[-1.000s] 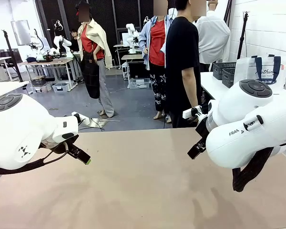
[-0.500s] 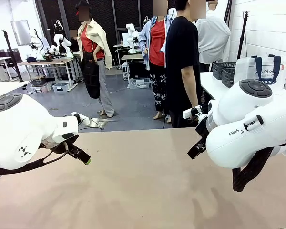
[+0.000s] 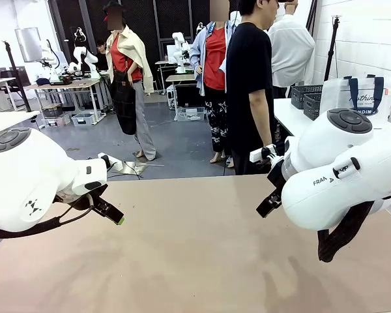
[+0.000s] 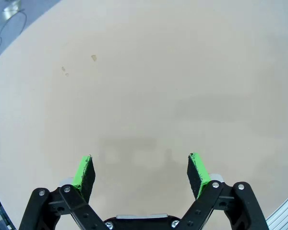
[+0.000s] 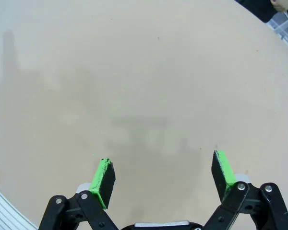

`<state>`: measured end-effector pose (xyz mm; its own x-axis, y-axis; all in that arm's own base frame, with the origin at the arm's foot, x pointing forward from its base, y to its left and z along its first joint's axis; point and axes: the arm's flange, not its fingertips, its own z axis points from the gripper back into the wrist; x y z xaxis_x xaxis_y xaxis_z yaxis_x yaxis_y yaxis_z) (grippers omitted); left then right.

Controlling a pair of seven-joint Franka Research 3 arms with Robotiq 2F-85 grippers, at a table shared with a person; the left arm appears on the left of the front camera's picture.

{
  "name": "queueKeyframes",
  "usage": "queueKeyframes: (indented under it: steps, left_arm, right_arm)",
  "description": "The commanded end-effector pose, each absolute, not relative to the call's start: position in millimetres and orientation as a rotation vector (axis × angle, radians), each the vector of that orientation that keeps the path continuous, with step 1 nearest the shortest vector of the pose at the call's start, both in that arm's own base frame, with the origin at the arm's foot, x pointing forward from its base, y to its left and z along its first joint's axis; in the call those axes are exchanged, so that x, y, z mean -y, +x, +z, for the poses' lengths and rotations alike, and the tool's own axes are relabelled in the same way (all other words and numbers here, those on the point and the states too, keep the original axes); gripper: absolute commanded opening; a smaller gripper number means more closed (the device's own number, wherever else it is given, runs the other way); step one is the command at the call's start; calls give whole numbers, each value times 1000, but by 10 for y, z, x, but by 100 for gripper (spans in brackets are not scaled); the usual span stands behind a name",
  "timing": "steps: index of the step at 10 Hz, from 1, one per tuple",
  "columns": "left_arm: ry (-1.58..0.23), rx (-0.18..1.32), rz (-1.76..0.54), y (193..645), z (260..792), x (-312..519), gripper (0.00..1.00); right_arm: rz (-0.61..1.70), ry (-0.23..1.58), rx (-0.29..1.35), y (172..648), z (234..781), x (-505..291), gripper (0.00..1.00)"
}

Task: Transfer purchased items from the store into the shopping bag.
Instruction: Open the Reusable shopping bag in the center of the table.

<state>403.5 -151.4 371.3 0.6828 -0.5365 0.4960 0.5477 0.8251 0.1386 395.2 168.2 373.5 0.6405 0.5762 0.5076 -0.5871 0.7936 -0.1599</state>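
Note:
The shopping bag [image 3: 367, 96], whitish with navy handles and lettering, stands on a side table at the far right, behind my right arm. The purchased items are out of view. My left gripper [image 4: 141, 165] hangs open over bare tan tabletop [image 4: 149, 86], its green pads [image 4: 84, 170] wide apart with nothing between them. My right gripper [image 5: 163, 167] is likewise open above the bare table. In the front view the left gripper [image 3: 112, 214] is low at the left and the right gripper [image 3: 268, 203] sits at centre right, both a little above the table.
A person in a black T-shirt [image 3: 247, 85] stands at the table's far edge, with others behind. Dark lattice baskets [image 3: 307, 98] sit beside the bag on the side table. The tan table [image 3: 195, 261] stretches between my arms.

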Motion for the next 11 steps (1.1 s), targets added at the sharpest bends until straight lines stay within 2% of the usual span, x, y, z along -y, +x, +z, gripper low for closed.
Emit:
queueKeyframes:
  steps: [1, 11]
  left_arm:
    - [-22, 550, -606, 4036, 3714, 1507, 100]
    - [-22, 550, -606, 4036, 3714, 1507, 100]
  right_arm:
    - [663, 21, 572, 3952, 3735, -1681, 100]
    - [663, 21, 572, 3952, 3735, -1681, 100]
